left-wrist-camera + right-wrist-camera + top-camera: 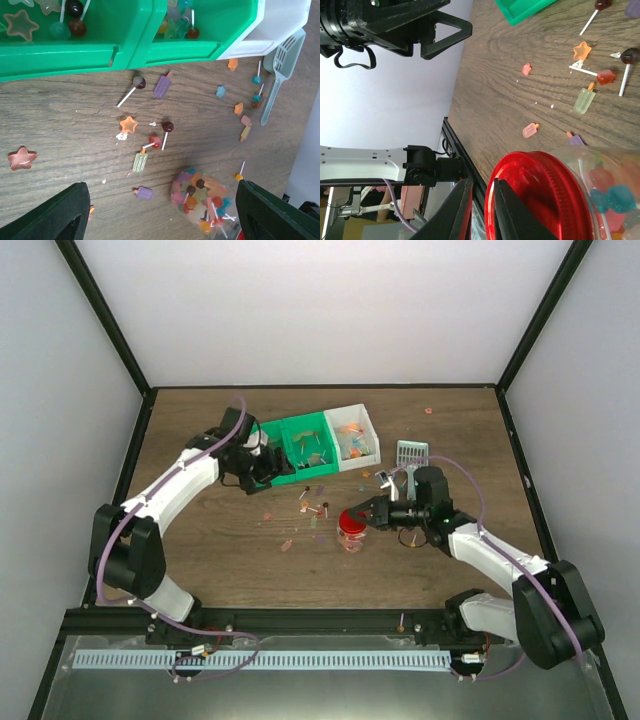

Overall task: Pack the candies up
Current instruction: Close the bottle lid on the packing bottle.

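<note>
- Two fingers nearly together: the right gripper [483,182] is set narrow, right at the rim of the red lid [545,200]. Whether it pinches that rim I cannot tell.
- The red lid is on the mouth of a clear jar [350,540], and many candies [200,197] show inside it (mixed colours, some on sticks).
- The left gripper [160,183] is spread wide with nothing between its fingers. It hovers above the wooden table [60,120], just in front of the green bins [75,55].
- More candies lie loose on the table between the two grippers: lollipops, stars and ice-lolly shapes.
- Some candies are in the green bins, and some in the white bin [355,435] next to them.
- A pale slotted scoop [282,65] lies just beside the white bin.
</note>
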Available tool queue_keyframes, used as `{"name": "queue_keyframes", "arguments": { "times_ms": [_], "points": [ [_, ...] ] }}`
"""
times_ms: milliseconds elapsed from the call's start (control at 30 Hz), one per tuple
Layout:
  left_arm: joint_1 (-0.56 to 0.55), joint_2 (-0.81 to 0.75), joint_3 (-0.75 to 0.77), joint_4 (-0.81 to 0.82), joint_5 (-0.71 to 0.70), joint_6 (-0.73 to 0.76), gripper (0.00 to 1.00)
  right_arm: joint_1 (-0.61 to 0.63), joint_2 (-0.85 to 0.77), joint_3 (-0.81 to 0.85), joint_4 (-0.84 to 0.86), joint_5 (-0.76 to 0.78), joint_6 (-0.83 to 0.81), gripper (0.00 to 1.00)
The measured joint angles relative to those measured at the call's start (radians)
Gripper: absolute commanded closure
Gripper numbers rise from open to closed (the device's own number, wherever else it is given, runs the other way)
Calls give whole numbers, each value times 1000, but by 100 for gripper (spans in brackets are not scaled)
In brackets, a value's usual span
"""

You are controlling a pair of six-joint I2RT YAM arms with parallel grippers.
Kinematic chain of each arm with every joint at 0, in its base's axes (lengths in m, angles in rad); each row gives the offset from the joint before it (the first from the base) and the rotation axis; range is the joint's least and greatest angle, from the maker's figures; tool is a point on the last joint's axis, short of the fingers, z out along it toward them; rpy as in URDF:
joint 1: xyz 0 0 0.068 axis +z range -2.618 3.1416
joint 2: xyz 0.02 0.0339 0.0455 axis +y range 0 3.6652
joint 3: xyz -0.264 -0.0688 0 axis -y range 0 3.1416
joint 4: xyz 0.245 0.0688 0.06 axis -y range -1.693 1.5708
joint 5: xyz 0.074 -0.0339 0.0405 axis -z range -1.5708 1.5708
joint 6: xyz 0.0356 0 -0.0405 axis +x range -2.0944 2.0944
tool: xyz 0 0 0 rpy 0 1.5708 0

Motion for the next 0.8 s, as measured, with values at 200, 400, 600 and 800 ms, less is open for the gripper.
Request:
{"name": "queue_keyframes", "arguments": {
  "times_ms": [200, 400, 600, 800],
  "points": [
    [0, -2, -2, 26, -21, -47, 18, 0, -63, 3, 14, -14, 23, 83],
    [-4, -71, -124, 132, -46, -89, 18, 0, -34, -122, 174, -40, 53, 85],
    [-44, -125, -263, 245, -114, -110, 18, -1, -58, -153, 264, -36, 70, 81],
    [-93, -201, -346, 397, -220, -120, 17, -1, -161, -60, 246, 36, 82, 63]
  ]
}}
